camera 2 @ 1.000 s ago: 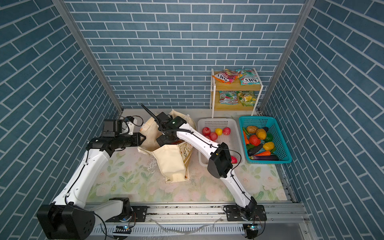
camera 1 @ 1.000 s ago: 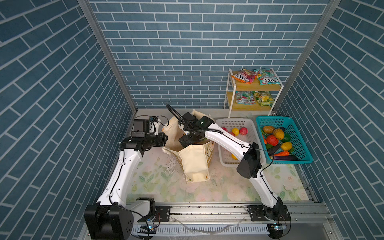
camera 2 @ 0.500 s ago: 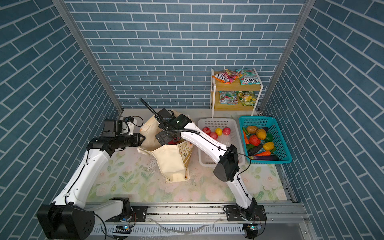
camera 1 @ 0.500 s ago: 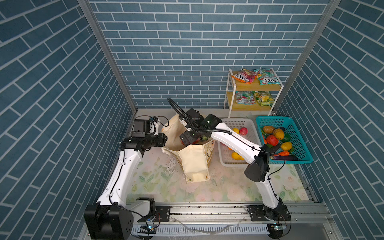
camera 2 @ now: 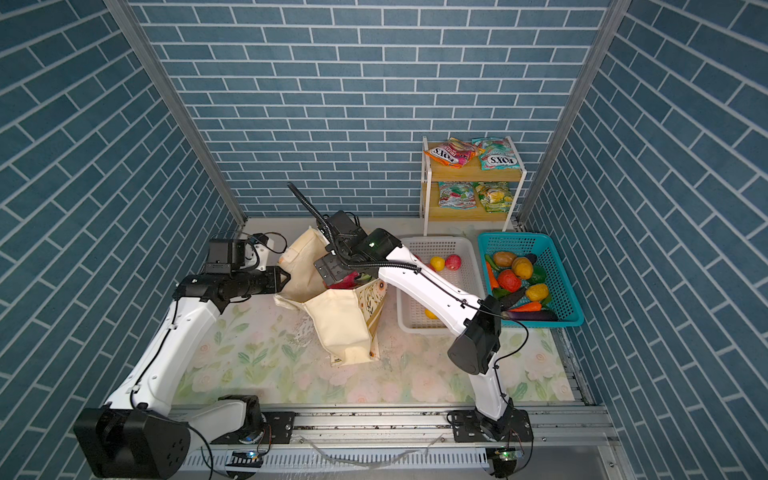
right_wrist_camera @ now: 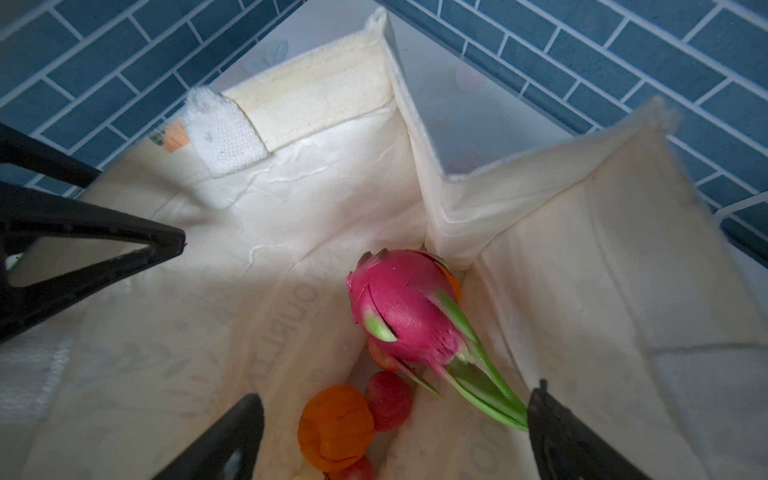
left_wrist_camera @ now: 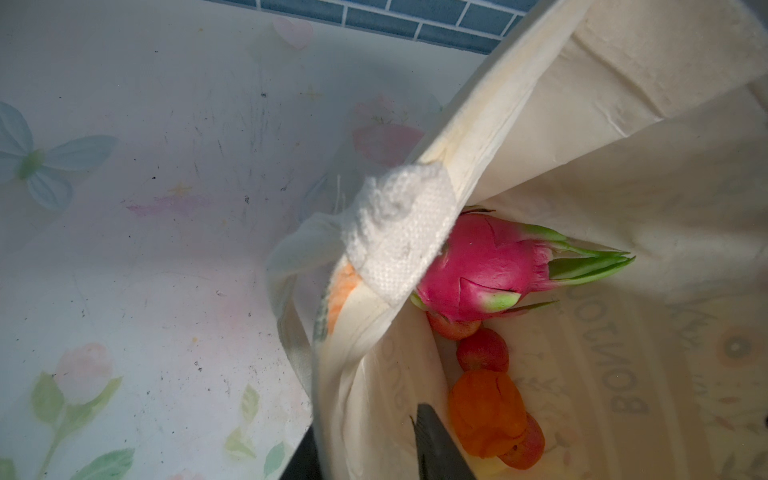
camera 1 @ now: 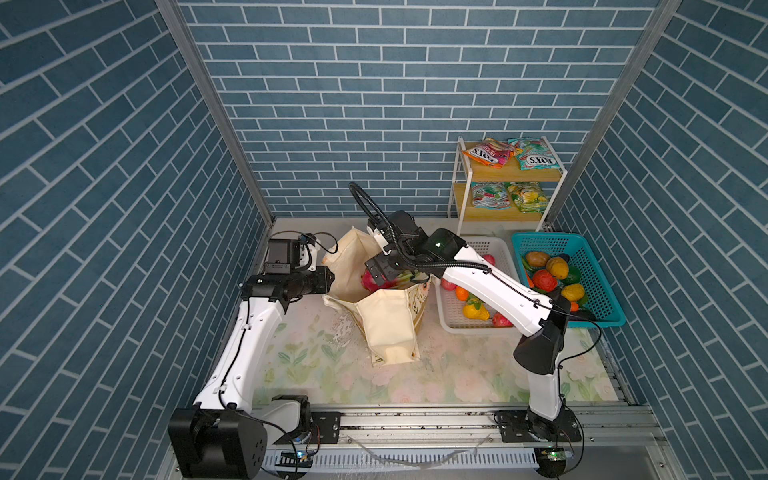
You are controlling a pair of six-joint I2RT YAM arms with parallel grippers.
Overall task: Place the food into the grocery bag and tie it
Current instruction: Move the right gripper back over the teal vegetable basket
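The cream grocery bag (camera 1: 390,324) (camera 2: 340,328) stands open in the middle of the floral mat. My left gripper (camera 1: 330,279) (left_wrist_camera: 365,424) is shut on its near rim, one finger inside and one outside the fabric (left_wrist_camera: 623,145). My right gripper (camera 1: 376,272) (right_wrist_camera: 397,392) hangs over the bag's mouth, open wide and holding nothing. Food lies on the bag's bottom: a pink dragon fruit (left_wrist_camera: 478,262) (right_wrist_camera: 399,303) rests loose on top, its green tip close to one right finger. Under it are an orange (right_wrist_camera: 334,428) and red apples (right_wrist_camera: 388,399).
A white basket (camera 1: 446,324) with a few fruits stands right of the bag, under my right arm. A teal basket (camera 1: 598,270) of vegetables lies beyond it. A small wooden shelf (camera 1: 507,178) with snack packets (camera 1: 488,151) stands at the back right.
The right arm's elbow has swung right and toward the front, while its open gripper stays over the bag's mouth. The left arm has not moved.
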